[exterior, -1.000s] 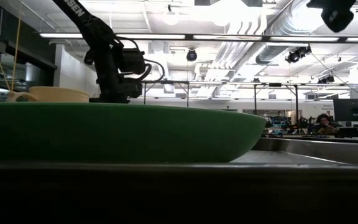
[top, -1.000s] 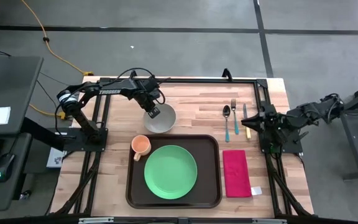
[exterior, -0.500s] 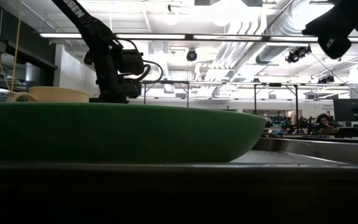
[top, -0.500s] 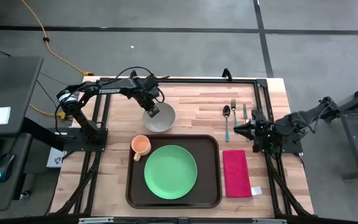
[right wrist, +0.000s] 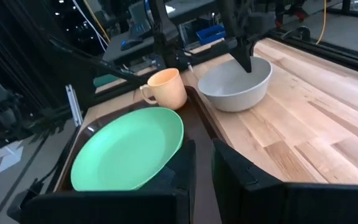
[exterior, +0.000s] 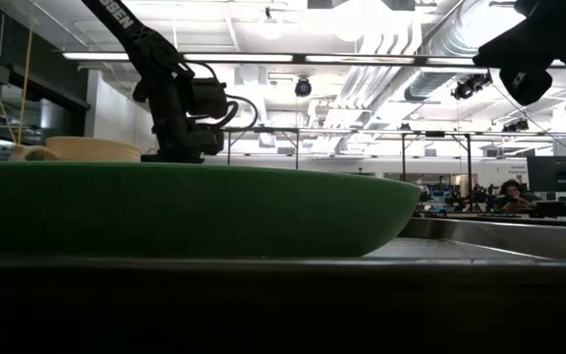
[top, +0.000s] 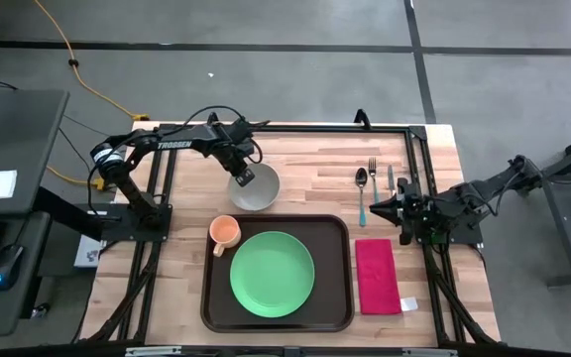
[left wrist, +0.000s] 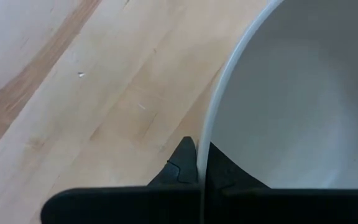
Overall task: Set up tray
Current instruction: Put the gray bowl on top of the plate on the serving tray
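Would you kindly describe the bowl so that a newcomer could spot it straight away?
Start at the dark brown tray holding the green plate. Just beyond the tray's far edge, on the bare wooden table, sits the bowl, its rim pinched by the left end effector. It is pale grey and deep, unlike the small orange cup nearby.
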